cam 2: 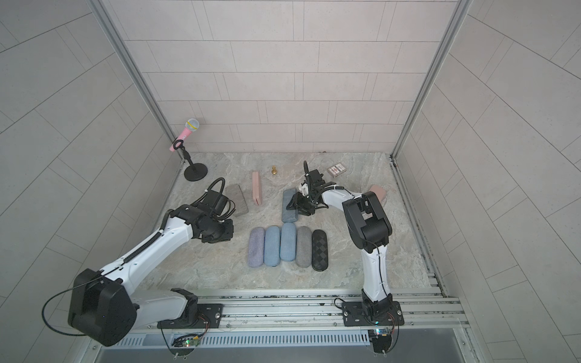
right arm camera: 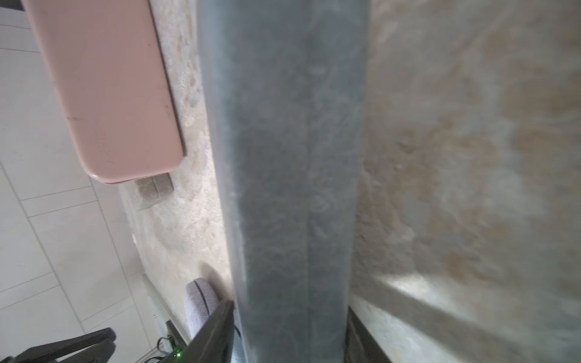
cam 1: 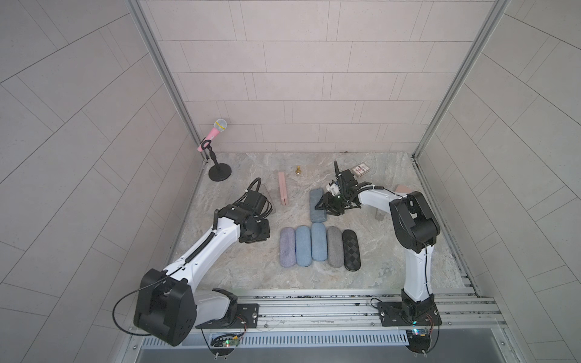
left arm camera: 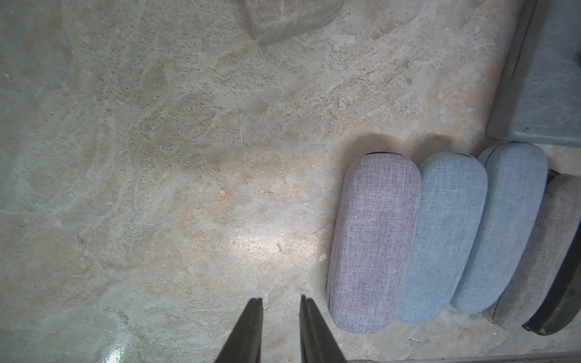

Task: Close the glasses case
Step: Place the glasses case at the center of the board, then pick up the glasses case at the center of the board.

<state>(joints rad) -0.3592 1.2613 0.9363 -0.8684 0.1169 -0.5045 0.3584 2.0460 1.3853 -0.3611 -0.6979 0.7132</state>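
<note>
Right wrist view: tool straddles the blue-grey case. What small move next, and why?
Probably lift the right tool straight up: the blue-grey case looks flat and shut in both top views, and the fingers flank it, so sliding sideways could drag it.

- left arm (cam 1: 204, 248), white shell, black joints: stretched forward and inward, wrist bent downward.
- left gripper (left arm camera: 279, 300), black, parallel-fingered: pointed down, jaws narrowly parted, nothing held between them.
- right arm (cam 1: 415, 270), white shell, black joints: lower link raised upright, elbow folded, forearm directed inward.
- right gripper (cam 1: 325, 209), black, parallel-fingered: lowered, jaws set wide apart; whether anything is gripped cannot be determined.
</note>
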